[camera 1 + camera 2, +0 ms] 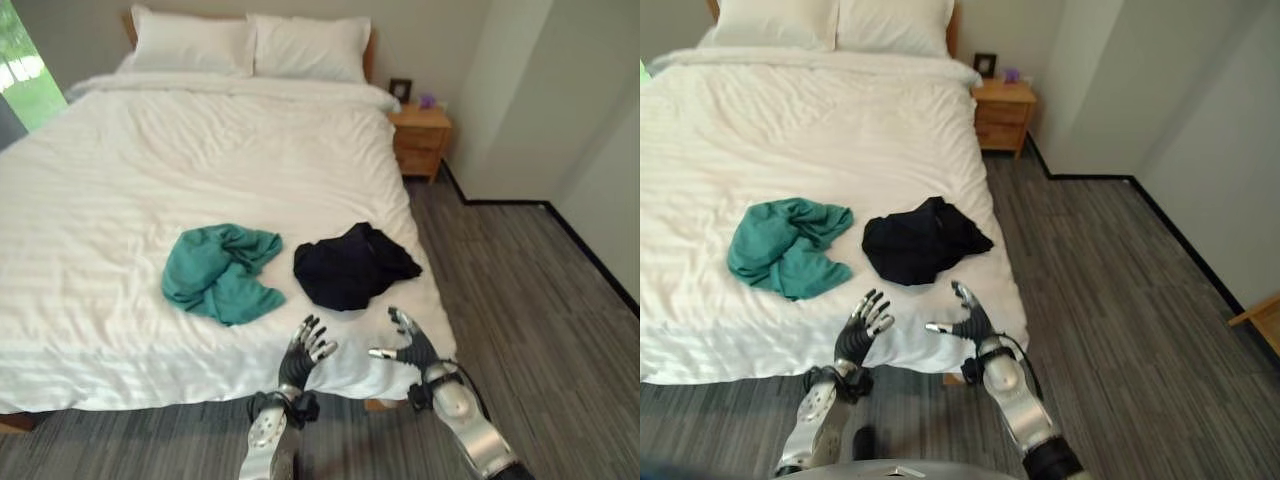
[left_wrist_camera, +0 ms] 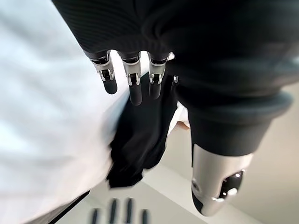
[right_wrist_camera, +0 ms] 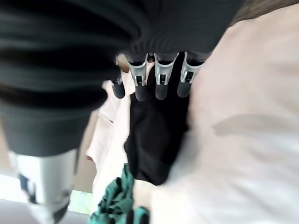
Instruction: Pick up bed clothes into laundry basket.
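Note:
A crumpled teal garment (image 1: pixel 220 271) lies on the white bed (image 1: pixel 150 160) near its foot. Beside it, towards the bed's right edge, lies a dark navy garment (image 1: pixel 352 265), which also shows past the fingers in both wrist views (image 2: pixel 140 135) (image 3: pixel 156 135). My left hand (image 1: pixel 304 355) and right hand (image 1: pixel 410 344) hover side by side over the bed's foot edge, just short of the dark garment. Both are open with fingers spread and hold nothing. The teal garment (image 3: pixel 117 200) peeks into the right wrist view.
Two white pillows (image 1: pixel 250 45) rest at the wooden headboard. A wooden nightstand (image 1: pixel 420 140) stands by the bed's far right corner with a small frame on it. Grey plank floor (image 1: pixel 530 290) runs along the bed's right side up to the white walls.

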`<state>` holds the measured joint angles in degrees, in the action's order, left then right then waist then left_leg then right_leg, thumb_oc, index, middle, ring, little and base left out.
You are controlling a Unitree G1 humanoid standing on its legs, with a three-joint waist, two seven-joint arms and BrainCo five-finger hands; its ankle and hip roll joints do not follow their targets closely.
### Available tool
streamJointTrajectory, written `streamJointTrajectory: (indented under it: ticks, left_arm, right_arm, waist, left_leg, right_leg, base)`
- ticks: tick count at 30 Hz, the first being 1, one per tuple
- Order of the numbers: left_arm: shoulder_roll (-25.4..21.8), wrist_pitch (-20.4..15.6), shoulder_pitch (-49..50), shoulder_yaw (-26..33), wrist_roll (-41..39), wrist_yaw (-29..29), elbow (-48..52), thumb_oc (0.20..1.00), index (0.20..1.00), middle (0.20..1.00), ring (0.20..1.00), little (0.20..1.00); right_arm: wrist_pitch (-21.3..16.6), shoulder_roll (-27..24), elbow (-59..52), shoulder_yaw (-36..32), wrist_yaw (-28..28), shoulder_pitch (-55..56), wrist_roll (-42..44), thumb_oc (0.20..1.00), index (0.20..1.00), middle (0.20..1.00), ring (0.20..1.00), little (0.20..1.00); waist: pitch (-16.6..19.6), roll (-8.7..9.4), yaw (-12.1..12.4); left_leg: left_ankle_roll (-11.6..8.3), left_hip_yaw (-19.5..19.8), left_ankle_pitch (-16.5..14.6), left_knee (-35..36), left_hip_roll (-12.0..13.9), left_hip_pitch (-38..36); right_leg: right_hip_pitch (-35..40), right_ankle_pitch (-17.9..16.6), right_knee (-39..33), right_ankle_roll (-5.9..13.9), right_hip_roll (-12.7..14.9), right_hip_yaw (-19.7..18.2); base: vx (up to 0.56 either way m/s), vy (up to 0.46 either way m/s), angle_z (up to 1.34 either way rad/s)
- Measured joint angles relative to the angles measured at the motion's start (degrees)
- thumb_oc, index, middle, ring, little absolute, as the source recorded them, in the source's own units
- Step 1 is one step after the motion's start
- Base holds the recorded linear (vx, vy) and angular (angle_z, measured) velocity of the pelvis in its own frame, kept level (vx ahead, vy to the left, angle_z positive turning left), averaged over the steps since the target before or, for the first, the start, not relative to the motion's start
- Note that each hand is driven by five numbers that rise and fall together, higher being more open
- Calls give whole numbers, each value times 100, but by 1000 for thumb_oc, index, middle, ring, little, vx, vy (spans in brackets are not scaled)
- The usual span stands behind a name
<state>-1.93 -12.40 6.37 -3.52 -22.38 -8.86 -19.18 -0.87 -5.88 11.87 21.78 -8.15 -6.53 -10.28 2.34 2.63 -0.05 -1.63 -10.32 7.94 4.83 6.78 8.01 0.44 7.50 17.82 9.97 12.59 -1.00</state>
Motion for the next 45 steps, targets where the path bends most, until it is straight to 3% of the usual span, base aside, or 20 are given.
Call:
streamJointTrajectory:
  ticks: [3,4,6,7,8,9,10,13,16,22,27,30,32,33,36,37,38,39,42,45]
  left_arm:
    - [-137,-86,13,163,-5,133,309,1000,1000,1000,1000,1000]
    - [-126,-76,0,162,-5,165,304,1000,1000,1000,1000,1000]
    - [-128,-80,-1,173,-5,172,381,1000,1000,1000,1000,1000]
    - [-242,-72,108,113,-4,168,505,1000,1000,1000,1000,1000]
    - [-276,-72,199,75,-3,158,552,1000,1000,1000,1000,1000]
    - [-271,-68,251,70,0,164,491,1000,1000,1000,1000,1000]
    - [-150,-73,375,114,2,163,486,1000,1000,1000,1000,1000]
    - [82,-85,254,205,11,194,483,1000,1000,1000,1000,1000]
    - [284,-86,206,139,11,195,515,1000,1000,1000,1000,1000]
    - [349,-87,207,124,4,224,517,1000,1000,1000,1000,1000]
    - [253,-83,162,141,-1,225,510,1000,1000,1000,1000,1000]
    - [1,14,214,177,5,233,842,1000,1000,1000,1000,1000]
    - [-275,73,292,315,39,363,1187,1000,1000,1000,1000,1000]
    - [-543,88,339,349,126,362,1321,1000,1000,1000,1000,1000]
    - [-1406,60,395,624,403,471,1462,1000,1000,1000,1000,1000]
    - [-1958,47,414,655,671,447,1519,1000,1000,1000,1000,1000]
    - [-2883,33,331,741,1268,478,1522,1000,1000,1000,1000,1000]
    - [-3264,33,248,771,1449,480,1501,1000,1000,1000,1000,1000]
    - [-4257,-326,-728,719,2166,700,576,1000,1000,1000,1000,1000]
    - [-4588,-430,-1227,703,2668,1065,-282,1000,1000,1000,1000,1000]
  right_arm:
    - [-37,-6,-45,106,-450,-1029,-642,1000,1000,1000,1000,1000]
    - [-41,-50,1,102,-633,-1299,-823,1000,1000,1000,1000,1000]
    - [-33,-189,-189,-90,-893,-1663,-1129,1000,1000,1000,1000,1000]
    - [-42,-259,-407,-336,-1053,-1703,-1255,1000,1000,1000,1000,1000]
    - [-43,-254,-432,-412,-1133,-1688,-1305,1000,1000,1000,1000,1000]
    - [-28,-304,-370,-443,-1206,-1713,-1445,1000,1000,1000,1000,1000]
    - [20,-517,-253,-230,-1297,-1790,-1575,1000,1000,1000,1000,1000]
    - [189,-574,561,234,-1383,-2298,-1909,1000,1000,1000,1000,1000]
    - [284,-408,1467,635,-1385,-2456,-1917,1000,1000,1000,1000,1000]
    - [402,360,3596,1077,-1367,-3056,-2113,1000,1000,1000,1000,1000]
    - [438,937,5871,868,-1647,-3563,-2070,1000,1000,1000,1000,1000]
    - [412,1225,7067,800,-1931,-3281,-2013,1000,1000,1000,1000,1000]
    - [486,1184,7093,736,-2006,-3159,-1992,589,589,589,589,589]
    - [446,1116,7045,628,-1886,-3111,-1960,200,200,200,200,200]
    - [607,1060,6923,519,-1358,-3251,-1777,200,200,200,200,200]
    - [651,940,6780,533,-982,-3349,-1756,200,200,200,200,200]
    - [638,614,6646,404,-436,-3574,-1616,200,200,200,200,200]
    - [640,531,6641,349,-237,-3663,-1572,200,200,200,200,200]
    - [620,31,6501,257,406,-3974,-1431,200,200,200,200,200]
    - [598,-442,5414,252,743,-3871,-1335,200,200,200,200,200]
  waist:
    - [-65,-149,306]
    - [-15,-148,240]
    - [22,-174,162]
    - [153,43,129]
    - [275,217,81]
    - [349,217,-24]
    - [497,22,34]
    - [583,-173,107]
    - [584,-175,183]
    - [572,-228,575]
    - [505,-323,829]
    - [438,-454,1160]
    - [452,-516,1232]
    - [509,-527,1261]
    - [694,-537,1215]
    - [703,-532,1167]
    - [706,-542,1128]
    - [706,-541,1135]
    - [654,-589,1199]
    - [538,-555,1020]
  left_leg:
    - [81,-737,-270,43,24,-231]
    - [17,-808,-383,72,43,-234]
    - [-18,-775,-451,76,93,-194]
    - [-45,-777,-444,70,-45,-195]
    - [-42,-778,-492,46,-234,-211]
    - [-46,-784,-511,45,-332,-268]
    - [-127,-826,-606,45,-243,-200]
    - [-112,-953,-594,51,-172,-71]
    - [-114,-948,-595,50,-156,-199]
    - [-115,-863,-593,49,-122,-359]
    - [-130,-428,-606,51,-198,-236]
    - [-148,-240,-727,51,-215,-102]
    - [-146,-167,-724,52,-247,-77]
    - [-142,-172,-722,52,-258,-65]
    - [-135,-161,-762,52,-300,-117]
    - [-130,-170,-758,51,-300,-117]
    - [-128,-199,-755,50,-312,-129]
    - [-126,-208,-753,50,-313,-130]
    - [-120,-226,-749,48,-321,-167]
    - [-123,-409,-751,45,-319,-230]
  right_leg:
    - [-1653,159,1446,-25,-154,-4]
    - [-1781,165,1173,-38,-279,285]
    - [-2007,154,423,-338,-964,296]
    - [-2006,-112,-222,-779,-1283,235]
    - [-1971,-354,-557,-920,-1269,245]
    - [-1963,-621,-638,-1097,-1220,291]
    - [-1791,-701,-1108,-1133,-1232,545]
    - [-1608,-1131,-1890,-1077,-1330,596]
    - [-1237,-1287,-2355,-1112,-1374,639]
    - [-1004,-1220,-2355,-1035,-1377,919]
    - [-921,-1057,-2367,-1019,-1264,1303]
    - [-941,-957,-2375,-1024,-1217,1583]
    - [-935,-953,-2374,-1019,-1173,1640]
    - [-951,-953,-2374,-1017,-1161,1635]
    - [-906,-926,-2372,-974,-1125,1634]
    - [-908,-946,-2377,-942,-1123,1632]
    - [-909,-990,-2379,-958,-1117,1623]
    - [-907,-995,-2379,-956,-1117,1624]
    - [-896,-1023,-2376,-935,-1118,1603]
    - [-941,-1087,-2351,-899,-1156,1386]
  base:
    - [116,204,-107]
    - [251,188,-69]
    - [167,129,2]
    - [70,167,25]
    - [68,164,34]
    - [-8,90,5]
    - [22,46,-2]
    - [73,32,-20]
    - [182,34,0]
    - [95,14,12]
    - [-1,19,47]
    - [28,43,46]
    - [25,35,18]
    - [24,34,3]
    - [28,39,-2]
    - [-2,33,-2]
    - [17,43,-2]
    - [0,0,0]
    - [-4,5,-2]
    - [9,20,-29]
